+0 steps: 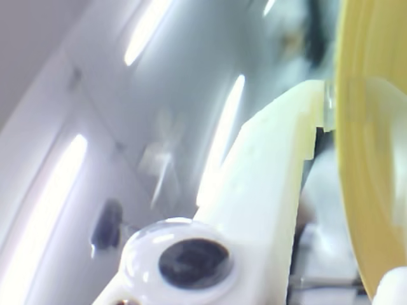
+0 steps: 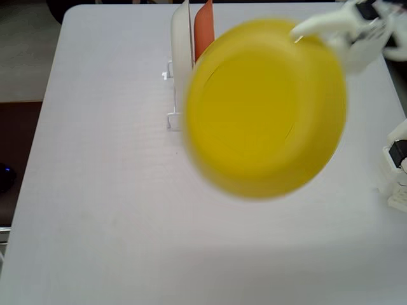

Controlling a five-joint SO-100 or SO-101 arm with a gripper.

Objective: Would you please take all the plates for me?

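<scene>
up above the worktop (image 2: 95, 190), the pincer (image 2: 304, 28) is clamped on the rim of the yellow plate (image 2: 264, 108), which hangs below and left of it, blurred. behind that, the cream-white plate (image 2: 181, 44) and orange plate (image 2: 203, 32) stand upright in the white rack (image 2: 170, 117).

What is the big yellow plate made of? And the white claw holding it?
The yellow plate looks like plastic: one even colour, smooth, with a soft sheen and a moulded rim. The gripper looks like matte white plastic, possibly 3D-printed, though the blur hides any layer lines; its fingers look cream, dull and slightly grainy up close.
</scene>
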